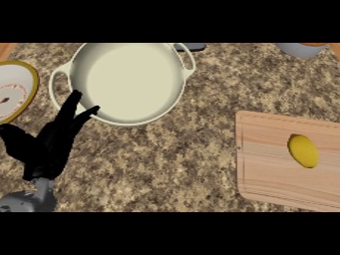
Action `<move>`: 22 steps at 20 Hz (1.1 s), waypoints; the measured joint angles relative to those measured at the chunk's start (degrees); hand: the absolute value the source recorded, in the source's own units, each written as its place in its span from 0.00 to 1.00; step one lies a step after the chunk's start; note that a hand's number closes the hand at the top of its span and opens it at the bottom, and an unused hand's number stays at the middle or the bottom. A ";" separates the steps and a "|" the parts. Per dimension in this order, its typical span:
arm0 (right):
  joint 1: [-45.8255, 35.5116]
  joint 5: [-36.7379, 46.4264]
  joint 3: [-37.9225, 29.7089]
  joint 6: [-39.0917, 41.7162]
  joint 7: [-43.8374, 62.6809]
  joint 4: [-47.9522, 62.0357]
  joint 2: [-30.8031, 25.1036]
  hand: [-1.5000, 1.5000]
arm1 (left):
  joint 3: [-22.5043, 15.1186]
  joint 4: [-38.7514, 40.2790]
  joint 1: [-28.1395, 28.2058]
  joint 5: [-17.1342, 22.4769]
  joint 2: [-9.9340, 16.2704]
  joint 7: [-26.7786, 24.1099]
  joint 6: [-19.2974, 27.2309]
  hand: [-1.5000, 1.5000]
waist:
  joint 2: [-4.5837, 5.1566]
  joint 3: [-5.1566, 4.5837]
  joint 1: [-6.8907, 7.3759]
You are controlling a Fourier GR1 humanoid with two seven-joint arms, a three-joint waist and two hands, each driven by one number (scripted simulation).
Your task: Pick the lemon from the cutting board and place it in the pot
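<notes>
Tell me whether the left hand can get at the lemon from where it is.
Probably not easily. The left hand rests open at the pot's near rim, while the lemon lies on the cutting board at the far right. Nothing stands between them, only open counter.

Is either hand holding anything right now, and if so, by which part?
Nothing is held. The left hand is open beside the pot, fingers straight. The lemon lies on the cutting board. The right hand is not in view.
</notes>
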 measured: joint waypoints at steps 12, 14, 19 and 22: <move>-5.10 6.66 5.17 7.70 16.68 -3.95 1.49 0.00 | 0.74 0.76 -1.26 -1.76 -1.81 1.07 -1.17 0.50 | 0.15 0.04 0.88; -5.85 8.55 6.41 8.26 18.55 -3.95 2.97 0.00 | 0.45 -0.02 -1.01 -2.32 -2.35 1.41 -1.04 0.50 | 0.17 0.05 0.95; -6.85 14.96 9.03 8.92 21.06 -3.83 5.54 0.00 | 1.74 0.03 -0.86 -2.28 -2.48 1.06 -2.43 0.50 | 0.18 0.06 0.88; -6.09 19.58 9.93 7.27 20.99 -3.10 7.59 0.00 | 1.61 0.10 -0.42 -3.33 -3.18 0.67 -2.38 0.50 | 0.17 0.06 0.86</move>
